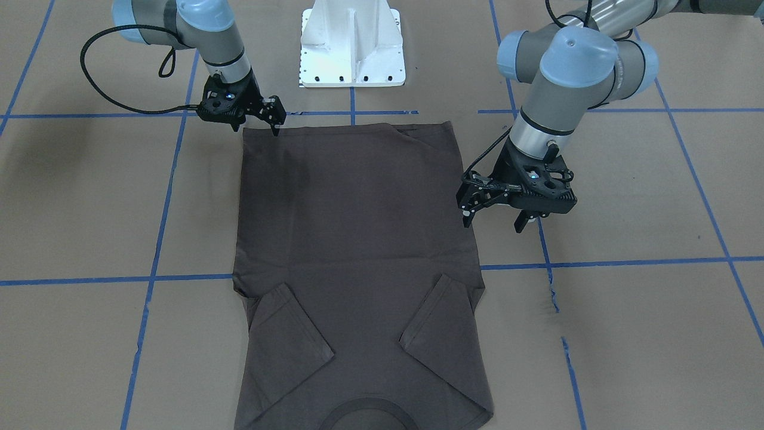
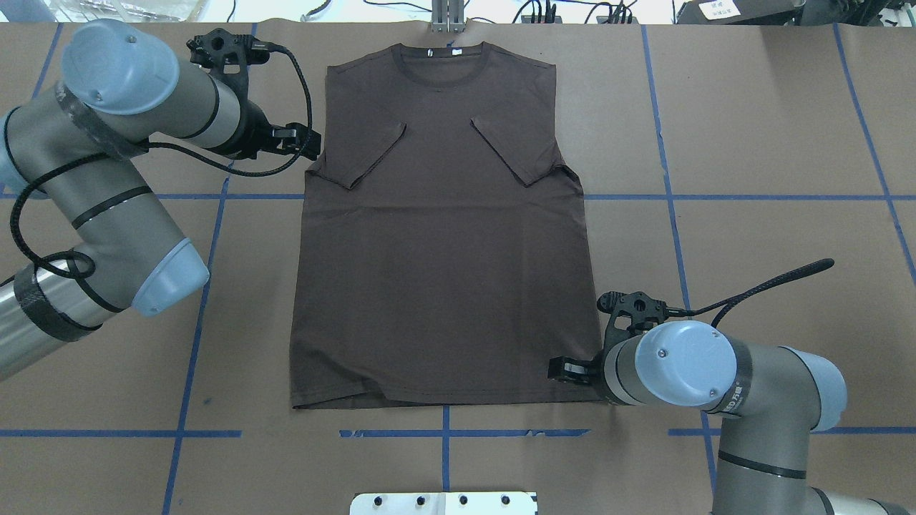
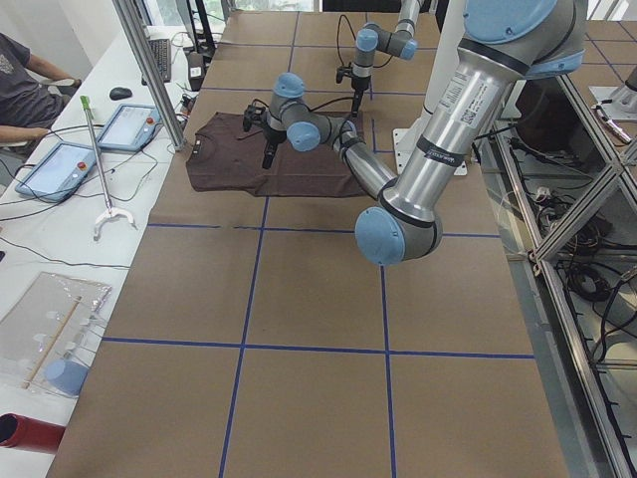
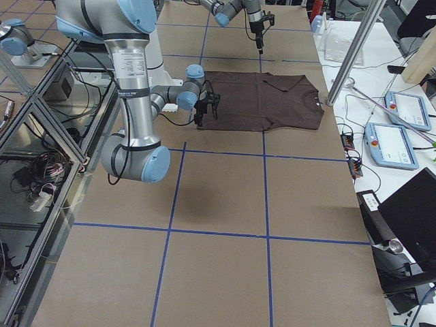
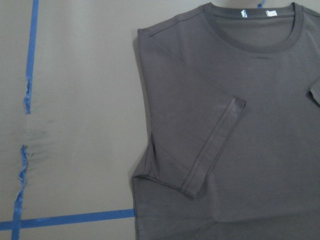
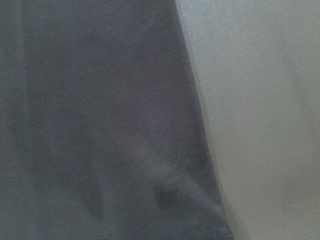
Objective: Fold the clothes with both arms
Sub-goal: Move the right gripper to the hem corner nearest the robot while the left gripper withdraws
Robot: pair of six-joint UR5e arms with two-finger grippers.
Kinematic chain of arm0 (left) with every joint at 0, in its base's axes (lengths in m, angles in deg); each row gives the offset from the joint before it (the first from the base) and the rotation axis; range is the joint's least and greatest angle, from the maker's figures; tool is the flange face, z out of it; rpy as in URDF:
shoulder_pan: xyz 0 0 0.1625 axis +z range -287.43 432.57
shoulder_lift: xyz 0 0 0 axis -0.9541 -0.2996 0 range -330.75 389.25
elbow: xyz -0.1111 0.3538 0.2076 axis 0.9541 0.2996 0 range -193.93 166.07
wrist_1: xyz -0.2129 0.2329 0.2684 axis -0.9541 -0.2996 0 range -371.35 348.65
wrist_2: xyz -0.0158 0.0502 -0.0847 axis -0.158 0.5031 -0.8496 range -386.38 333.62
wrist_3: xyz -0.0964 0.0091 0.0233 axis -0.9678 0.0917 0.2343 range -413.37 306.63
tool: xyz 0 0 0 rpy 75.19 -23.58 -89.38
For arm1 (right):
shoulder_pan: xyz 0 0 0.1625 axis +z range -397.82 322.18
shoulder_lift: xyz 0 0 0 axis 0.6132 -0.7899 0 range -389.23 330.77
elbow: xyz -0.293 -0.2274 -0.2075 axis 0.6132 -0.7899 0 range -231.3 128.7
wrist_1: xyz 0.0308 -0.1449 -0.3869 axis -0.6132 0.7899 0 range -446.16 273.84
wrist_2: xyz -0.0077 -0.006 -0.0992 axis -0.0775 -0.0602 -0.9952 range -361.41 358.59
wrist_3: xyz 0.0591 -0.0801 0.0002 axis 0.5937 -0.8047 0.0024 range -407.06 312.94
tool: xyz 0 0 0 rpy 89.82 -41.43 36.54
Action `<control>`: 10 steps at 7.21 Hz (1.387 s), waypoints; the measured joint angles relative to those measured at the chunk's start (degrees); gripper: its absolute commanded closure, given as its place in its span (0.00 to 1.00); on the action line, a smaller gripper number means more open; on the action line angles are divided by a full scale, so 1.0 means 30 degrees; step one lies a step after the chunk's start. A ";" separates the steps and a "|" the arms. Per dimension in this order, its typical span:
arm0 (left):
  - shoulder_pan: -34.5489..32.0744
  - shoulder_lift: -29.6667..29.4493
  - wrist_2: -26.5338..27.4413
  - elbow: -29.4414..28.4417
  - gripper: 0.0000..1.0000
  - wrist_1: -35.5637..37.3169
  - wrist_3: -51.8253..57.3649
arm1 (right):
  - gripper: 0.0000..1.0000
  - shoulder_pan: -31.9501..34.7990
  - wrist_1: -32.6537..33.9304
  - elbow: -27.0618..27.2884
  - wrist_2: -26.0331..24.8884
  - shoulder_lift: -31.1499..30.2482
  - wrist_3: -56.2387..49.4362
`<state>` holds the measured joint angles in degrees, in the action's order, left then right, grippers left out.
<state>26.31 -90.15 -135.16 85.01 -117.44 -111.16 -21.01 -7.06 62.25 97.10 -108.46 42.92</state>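
Observation:
The dark brown T-shirt (image 1: pixel 358 239) (image 2: pixel 444 250) lies flat on the table, collar at the far side, both sleeves folded inward. My left gripper (image 1: pixel 494 220) (image 2: pixel 309 141) hangs open just off the shirt's left edge, level with the folded sleeve (image 5: pixel 210 150), and holds nothing. My right gripper (image 1: pixel 258 127) is low at the shirt's near right hem corner and looks open, one fingertip (image 1: pixel 276 130) on the hem. From overhead my right arm hides most of that gripper (image 2: pixel 565 370). The right wrist view is a blurred close-up of the shirt's edge (image 6: pixel 100 125).
The white bolted pedestal (image 1: pixel 352 48) (image 2: pixel 444 502) stands at the near table edge, just behind the hem. Blue tape lines (image 2: pixel 665 197) cross the brown tabletop. Tablets (image 3: pixel 70 164), a metal pole (image 3: pixel 149 70) and a seated person (image 3: pixel 20 80) are beyond the far edge.

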 measured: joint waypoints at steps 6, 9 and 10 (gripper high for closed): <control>-0.0029 0.0016 0.0051 0.0008 0.00 0.0001 -0.0041 | 1.00 -0.0034 0.0028 -0.0335 0.0313 -0.0404 -0.0160; -0.0021 0.0016 0.0209 -0.0026 0.00 0.0000 -0.0045 | 1.00 -0.0015 -0.0355 -0.0115 0.0394 -0.0407 -0.0180; -0.0022 0.0024 0.0259 -0.0039 0.00 0.0001 -0.0045 | 1.00 -0.0013 -0.0412 -0.0004 0.0533 -0.0398 -0.0174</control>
<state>26.24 -90.08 -134.39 84.90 -117.43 -111.29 -21.05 -8.29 62.23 98.70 -109.66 42.40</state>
